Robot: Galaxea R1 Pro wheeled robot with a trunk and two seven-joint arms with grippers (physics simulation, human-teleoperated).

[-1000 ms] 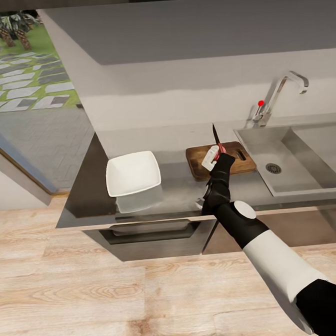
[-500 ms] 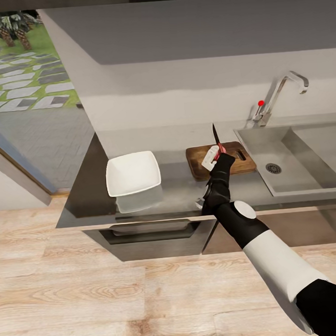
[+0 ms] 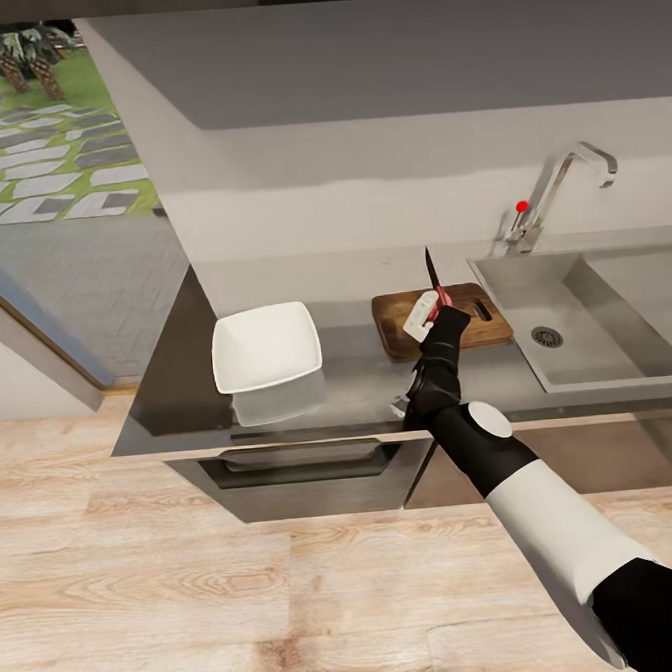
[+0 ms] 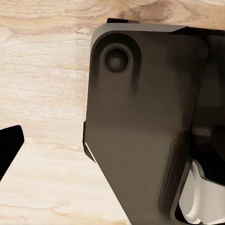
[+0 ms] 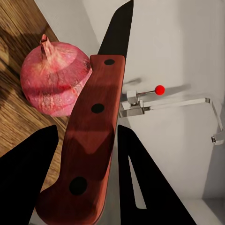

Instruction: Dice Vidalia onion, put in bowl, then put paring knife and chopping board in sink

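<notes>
My right gripper [image 3: 431,314] hovers over the dark brown chopping board [image 3: 483,328], shut on the paring knife [image 3: 434,291] by its red handle, the dark blade pointing toward the wall. In the right wrist view the knife [image 5: 91,136] sits between the two black fingers [image 5: 33,173], and the pinkish-red Vidalia onion [image 5: 54,79] rests whole on the board [image 5: 16,61] just beside the blade. The white square bowl [image 3: 266,346] stands on the countertop [image 3: 364,379] left of the board. The sink [image 3: 576,334] lies right of it. One finger [image 4: 9,145] of my left gripper shows far out to the side, above wooden floor.
The steel faucet [image 3: 566,185] with its red-knobbed lever [image 3: 521,206] rises behind the sink, and also shows as the faucet [image 5: 173,104] past the knife. Dark cabinets and a drawer handle [image 3: 305,463] sit under the counter. A dark part of my own body [image 4: 145,122] is close to the left wrist.
</notes>
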